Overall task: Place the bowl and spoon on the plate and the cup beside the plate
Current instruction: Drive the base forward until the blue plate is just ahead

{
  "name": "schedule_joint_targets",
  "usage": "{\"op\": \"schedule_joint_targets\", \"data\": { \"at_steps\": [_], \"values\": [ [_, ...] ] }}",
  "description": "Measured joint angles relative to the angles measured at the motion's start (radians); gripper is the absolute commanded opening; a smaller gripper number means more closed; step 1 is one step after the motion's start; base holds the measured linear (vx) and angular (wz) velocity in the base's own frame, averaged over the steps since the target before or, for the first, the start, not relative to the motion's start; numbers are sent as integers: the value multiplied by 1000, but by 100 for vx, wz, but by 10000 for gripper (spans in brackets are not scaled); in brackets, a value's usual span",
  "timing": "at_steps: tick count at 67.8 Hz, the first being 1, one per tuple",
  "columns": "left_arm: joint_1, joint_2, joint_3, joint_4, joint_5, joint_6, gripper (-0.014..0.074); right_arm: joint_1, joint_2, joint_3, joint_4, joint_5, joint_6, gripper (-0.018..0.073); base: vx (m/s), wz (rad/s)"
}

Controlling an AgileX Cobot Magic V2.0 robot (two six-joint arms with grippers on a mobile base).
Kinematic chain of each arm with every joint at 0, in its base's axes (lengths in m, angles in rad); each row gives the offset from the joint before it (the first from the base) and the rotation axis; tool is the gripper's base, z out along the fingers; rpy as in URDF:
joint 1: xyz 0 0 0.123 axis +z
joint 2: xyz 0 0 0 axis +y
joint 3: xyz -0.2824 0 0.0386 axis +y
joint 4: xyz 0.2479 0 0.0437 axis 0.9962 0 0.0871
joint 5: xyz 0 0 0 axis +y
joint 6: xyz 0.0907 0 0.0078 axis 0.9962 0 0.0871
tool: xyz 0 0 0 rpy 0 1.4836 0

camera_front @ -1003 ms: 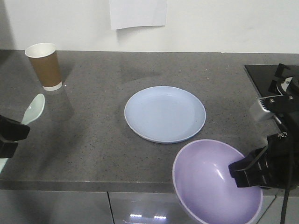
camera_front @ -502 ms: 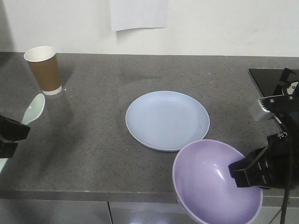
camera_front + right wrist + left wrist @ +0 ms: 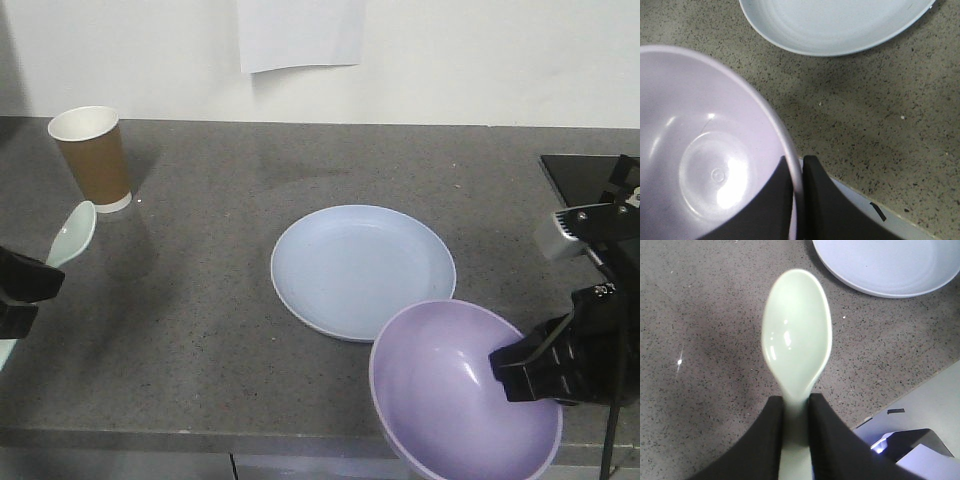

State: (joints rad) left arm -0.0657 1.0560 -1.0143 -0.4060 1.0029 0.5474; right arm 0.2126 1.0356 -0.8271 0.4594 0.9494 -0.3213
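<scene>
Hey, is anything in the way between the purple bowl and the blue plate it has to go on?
Nothing visible. The right hand holds the bowl by its rim just beside the plate, which is empty. Only bare countertop shows between them. The spoon and cup are well away.

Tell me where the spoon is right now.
The spoon is at the far left of the front view, gripped by its handle in the left hand, scoop just short of the cup, well left of the plate.
</scene>
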Motion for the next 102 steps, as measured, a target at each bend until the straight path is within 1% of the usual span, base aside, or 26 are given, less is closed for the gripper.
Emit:
{"op": "schedule_joint_targets", "data": {
  "at_steps": [102],
  "values": [
    [0,0,0,0,0,0,65,0,0,0,0,0,0,-1,3,1]
  ]
}}
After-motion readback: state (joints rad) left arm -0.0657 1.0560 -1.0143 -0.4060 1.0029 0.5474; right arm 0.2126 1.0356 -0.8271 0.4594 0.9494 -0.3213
